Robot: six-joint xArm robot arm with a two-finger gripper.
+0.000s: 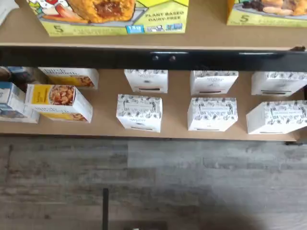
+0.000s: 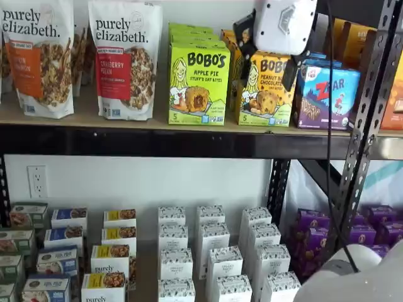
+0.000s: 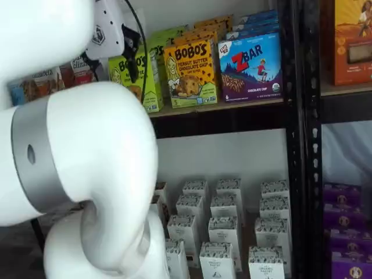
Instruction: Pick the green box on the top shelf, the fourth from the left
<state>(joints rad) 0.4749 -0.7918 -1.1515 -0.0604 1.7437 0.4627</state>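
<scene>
The green box (image 2: pixel 198 82), a lime-green Bobo's Apple Pie carton, stands upright at the front of a row on the top shelf (image 2: pixel 157 141). My gripper (image 2: pixel 267 55) hangs in front of the shelf, open, with a plain gap between its black fingers (image 2: pixel 243 36) and nothing in them. In this shelf view it overlaps the yellow-orange Bobo's carton (image 2: pixel 267 94) just right of the green box. In a shelf view the gripper (image 3: pixel 110 58) covers part of the green box (image 3: pixel 139 78). The wrist view shows the green box's lower front (image 1: pixel 115 19) above the shelf's black beam (image 1: pixel 168 58).
Granola bags (image 2: pixel 126 60) stand left of the green box and blue Zbar boxes (image 2: pixel 327 94) to the right. The lower shelf holds white cartons (image 2: pixel 211 251), granola boxes (image 2: pixel 116 258) and purple boxes (image 2: pixel 362 233). Black uprights (image 2: pixel 365 119) frame the bay. My white arm (image 3: pixel 75 174) fills the foreground.
</scene>
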